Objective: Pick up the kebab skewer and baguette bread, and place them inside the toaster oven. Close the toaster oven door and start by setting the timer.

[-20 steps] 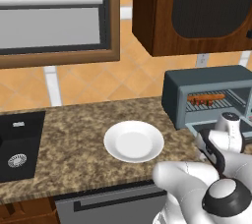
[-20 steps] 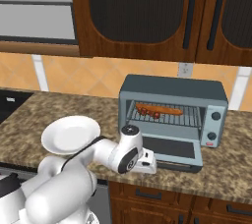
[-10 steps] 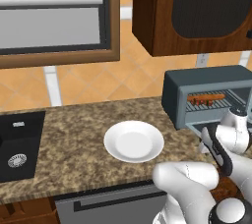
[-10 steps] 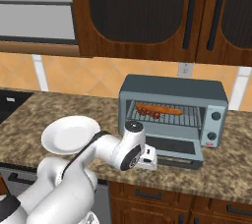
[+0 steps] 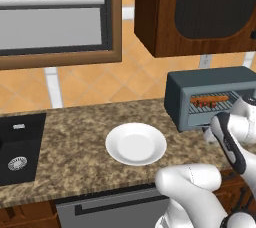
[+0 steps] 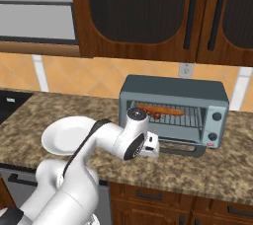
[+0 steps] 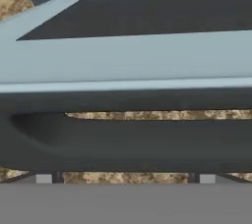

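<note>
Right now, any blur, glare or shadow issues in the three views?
Left base view: flat, even render light, white plate sharp, no glare. Right base view: toaster oven crisp, soft shadow beneath it. Hand view: toaster oven door so near its edges look soft.

a home kitchen is shown. a speckled granite counter [image 5: 75, 152] is set against an orange tiled wall [image 5: 145, 79], with dark wooden cabinets [image 6: 148, 17] hung above. a black sink [image 5: 17, 147] is sunk into it, and a white plate [image 5: 136, 143] and a toaster oven [image 6: 173, 113] are placed on it.
</note>
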